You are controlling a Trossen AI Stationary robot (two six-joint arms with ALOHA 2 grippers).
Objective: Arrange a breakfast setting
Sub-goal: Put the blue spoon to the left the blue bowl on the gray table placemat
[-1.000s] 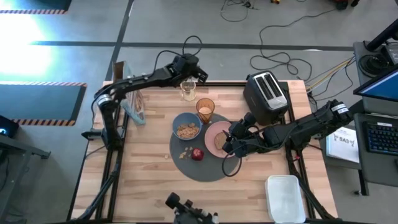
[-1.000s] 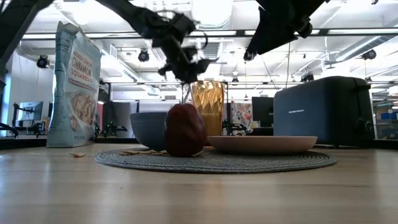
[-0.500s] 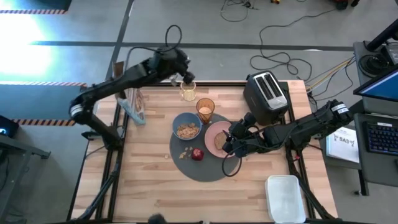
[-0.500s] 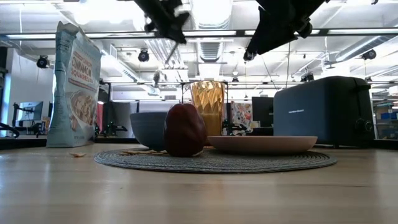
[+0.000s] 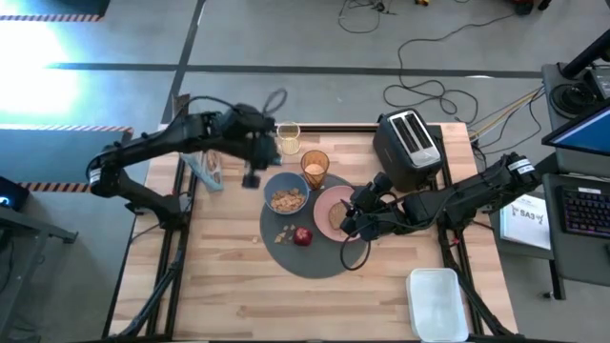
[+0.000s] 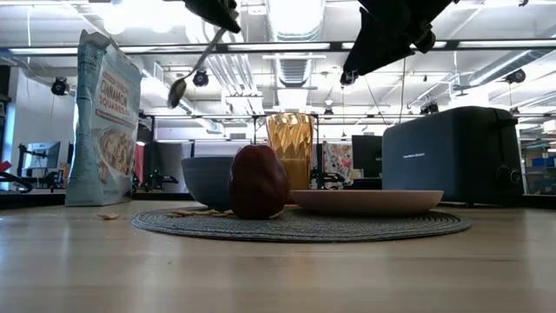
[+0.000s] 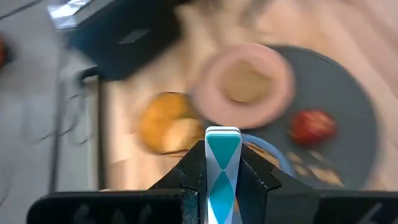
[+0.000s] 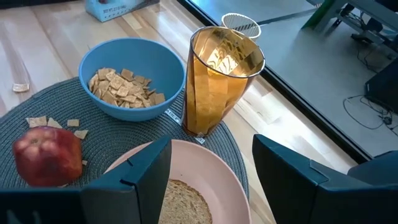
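Note:
A round dark-grey mat (image 5: pixel 319 257) carries a blue bowl (image 5: pixel 286 195) of cereal, a pink plate (image 5: pixel 322 202) with a toast slice (image 5: pixel 336 217), an amber tumbler (image 5: pixel 315 170) and a red apple (image 5: pixel 302 235). My left gripper (image 5: pixel 253 174) hangs high over the table, left of the bowl, shut on a metal spoon (image 6: pixel 193 65). My right gripper (image 5: pixel 349 219) is open and empty well above the plate; in the right wrist view its fingers stand on either side of the toast (image 8: pixel 183 205). My left gripper (image 6: pixel 215 10) holds the spoon by the upper end of its handle (image 6: pixel 211 36), pinched between the two shut fingers, which come from above. The spoon hangs slanting below them, its bowl end (image 6: pixel 176 91) lowest, lifted clear of everything.
A clear glass (image 5: pixel 288 138) stands behind the tumbler. A cereal bag (image 5: pixel 205 162) stands at the far left, a black toaster (image 5: pixel 408 143) at the far right, a white tray (image 5: pixel 437 303) at the near right. Cereal crumbs (image 5: pixel 281 233) lie beside the bowl.
My left gripper has risen from the clear glass with the spoon, drawing it out, then swung toward the table's near and left side, ending left of the blue bowl. The spoon now hangs slanting in the air.

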